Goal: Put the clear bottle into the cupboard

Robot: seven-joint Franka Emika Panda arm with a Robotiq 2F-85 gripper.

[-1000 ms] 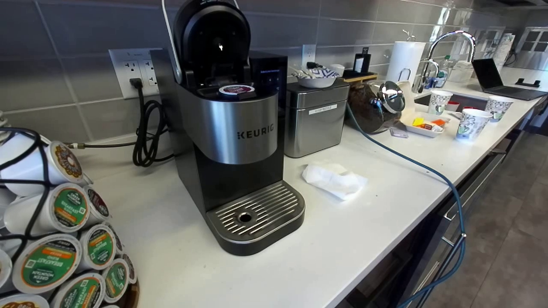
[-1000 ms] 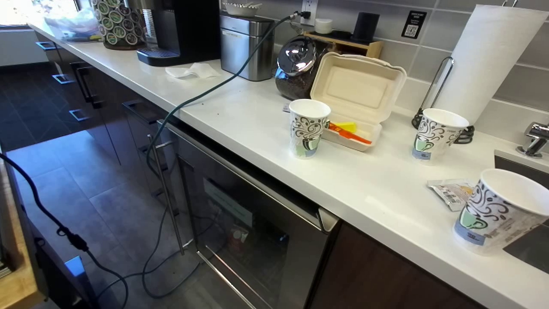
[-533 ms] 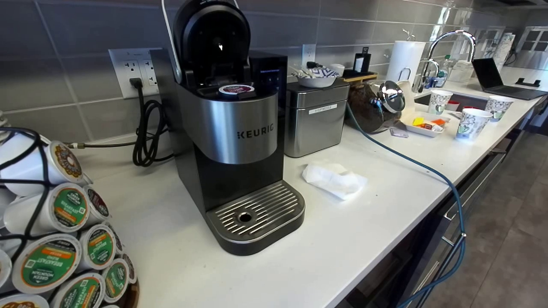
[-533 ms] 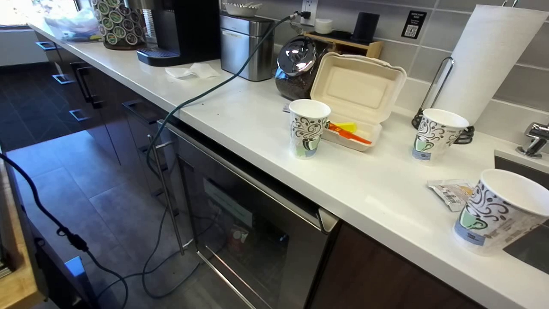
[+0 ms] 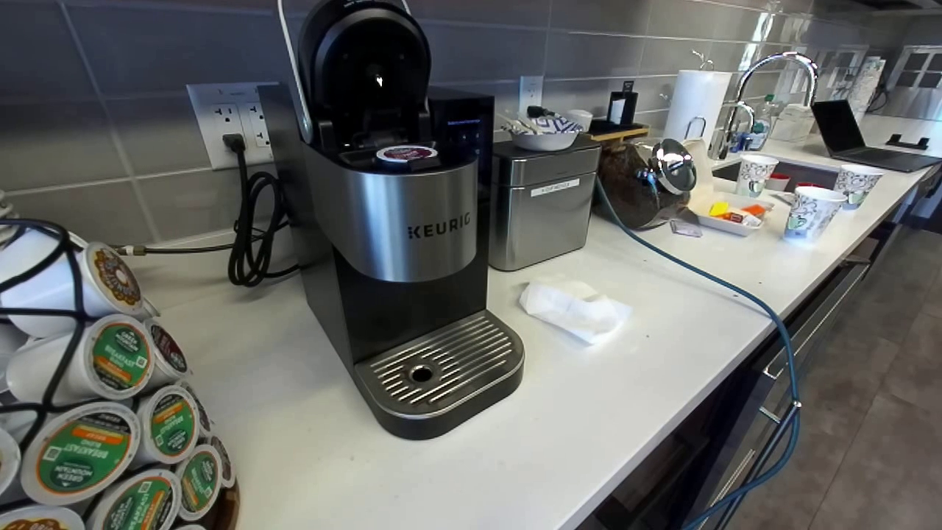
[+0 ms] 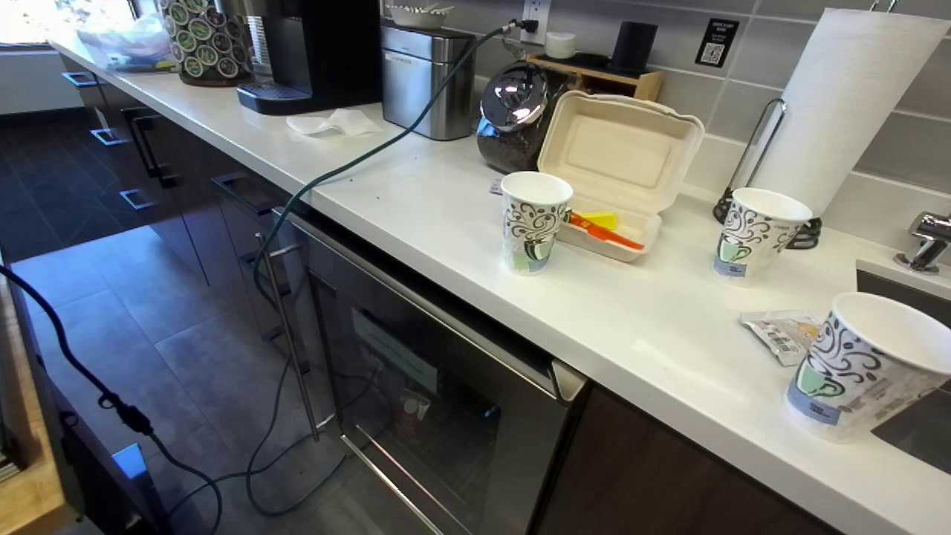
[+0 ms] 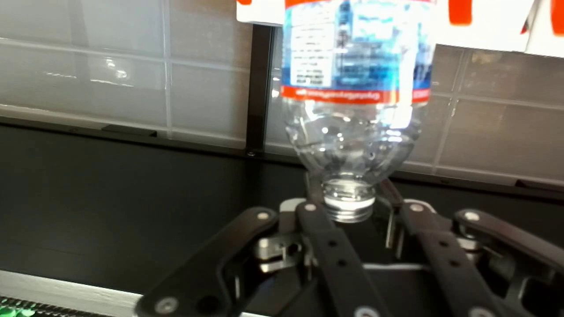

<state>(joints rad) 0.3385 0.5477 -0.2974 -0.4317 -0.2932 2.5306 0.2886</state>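
Grey tile point(image 7: 211, 105) and a flat dark panel point(image 7: 119, 193) sit behind everything on the wrist cam; both exterior views are white kitchen counter point(image 5: 471, 478).

Near to far: gripper point(image 7: 351, 185) reads as clamped on the neck of the clear bottle point(image 7: 352, 116), jaws one each side. Bottle is directly ahead of the wrist, neck toward the gripper, body running off the top of the view. Can't tell which way up it is in the room. Can't pick out the cupboard either.

Handling, my guess: thin plastic, no liquid in the part that shows, so light. Base is cropped, so not certain it's empty. Won't shatter, but the body will dent if squeezed, and it's smooth enough to slip. Neck is the stiffest bit, so right place to hold; downside is the long body can twist if it bumps something. No cap that I can see, so don't tip it.

Text: label point(image 7: 357, 53) is blue/white with red bands, small print upside down, maybe "Crystal Geyser", too blurred to trust. White-and-red packages point(image 7: 493, 26) behind: no words.

Counter stuff: pods point(image 5: 121, 357) say GREEN MOUNTAIN, BREAKFAST BLEND. Coffee maker point(image 5: 408, 221) says KEURIG. Steel bin point(image 5: 544, 228) has a strip label, unreadable. Paper cups point(image 5: 813, 213): swirl print only. Wall sign point(image 6: 717, 42): QR code, text too small.
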